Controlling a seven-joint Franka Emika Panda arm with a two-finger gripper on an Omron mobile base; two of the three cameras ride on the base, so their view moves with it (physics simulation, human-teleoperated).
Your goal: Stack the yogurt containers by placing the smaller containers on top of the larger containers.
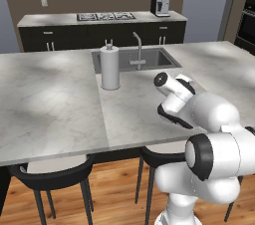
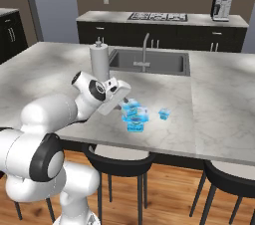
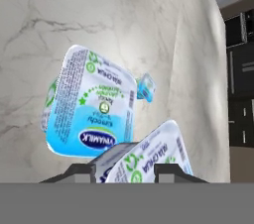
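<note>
My gripper [image 3: 124, 168] [image 2: 124, 103] is shut on a light-blue and white yogurt pack [image 3: 149, 156] [image 2: 130, 105], which sits tilted between the dark fingertips [image 3: 79, 171]. Just beyond and below it the larger teal-blue pack [image 3: 92, 114] [image 2: 137, 123] stands on the marble counter, its whitish printed top with green marks facing the hand. The held pack hangs at that pack's upper edge; I cannot tell whether they touch. A much smaller light-blue pack [image 3: 145, 87] [image 2: 164, 114] rests alone on the counter a little to the right.
A tall white paper-towel roll [image 2: 99, 62] [image 1: 110, 67] stands behind the gripper, beside the sink [image 2: 149, 62] with its faucet [image 1: 138, 45]. The counter's front edge [image 2: 149, 149] runs close to the packs, and black stools [image 2: 119, 164] stand below it.
</note>
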